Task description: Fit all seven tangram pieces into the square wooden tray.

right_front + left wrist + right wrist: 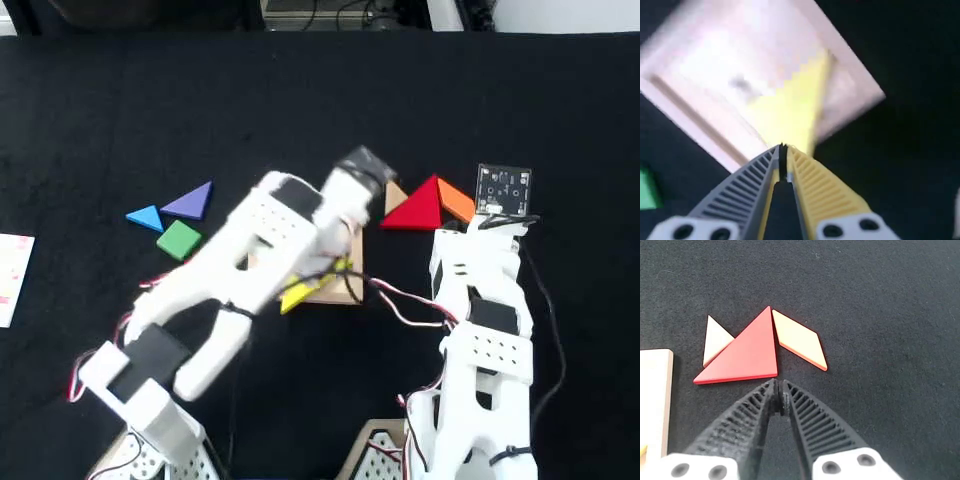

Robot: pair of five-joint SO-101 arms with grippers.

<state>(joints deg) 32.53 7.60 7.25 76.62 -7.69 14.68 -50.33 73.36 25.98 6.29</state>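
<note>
At the middle of the high view, the square wooden tray (345, 288) lies on the black surface (300, 100), mostly covered by the left arm (250, 260), which slants in from the lower left. Its lower edge and right-hand side show past the arm. The yellow piece (300, 292) juts over the tray's lower left edge. In the left wrist view the left pincer (782, 150) is clenched, its tips meeting at the near corner of that piece; I cannot tell whether they pinch it. Upper right of the tray, three pieces cluster: the red triangle (745, 357), the orange parallelogram (800, 345) touching its corner, and the pale triangle (715, 340) tucked against its other side. The right pincer (779, 390) is clenched on nothing, just short of the red triangle's right-angled corner. Well apart at the left sit the blue triangle (145, 217), purple triangle (190, 200) and green square (179, 240), close together. A white sheet (12, 275) lies at the left border. Wide bare black surface runs across the upper frame. Counted: seven pieces, one tray, two arms.
</note>
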